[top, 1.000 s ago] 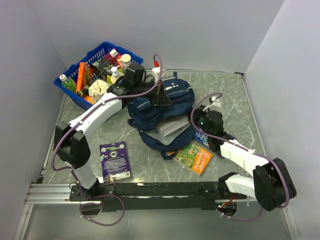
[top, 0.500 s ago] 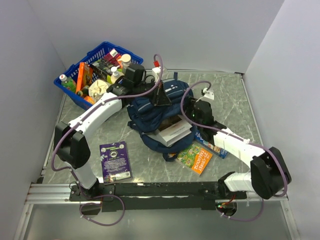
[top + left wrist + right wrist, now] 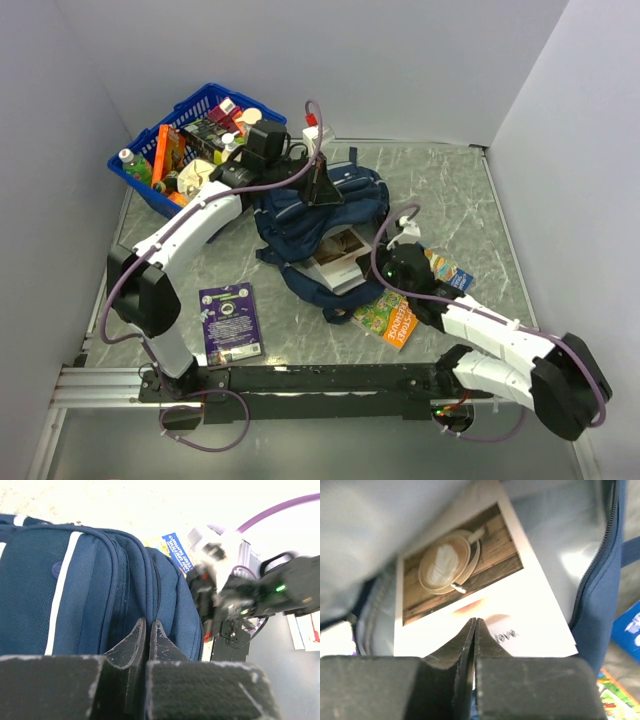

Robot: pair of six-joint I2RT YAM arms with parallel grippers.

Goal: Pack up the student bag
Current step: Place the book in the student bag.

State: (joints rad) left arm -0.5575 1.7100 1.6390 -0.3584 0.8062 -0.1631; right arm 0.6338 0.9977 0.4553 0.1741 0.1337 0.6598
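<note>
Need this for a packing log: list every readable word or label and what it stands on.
"love": on the white book with a coffee-cup photo, inside the navy blue fabric backpack.
Orange and green picture book: title blurred.
Purple booklet, blue leaflet: too small.

student bag (image 3: pixel 290 215): navy soft backpack, white stripes, dark zips. Lies slumped mid-desk (image 3: pixel 470 200), far end raised, main compartment unzipped, mouth gaping toward the near-right.
</note>
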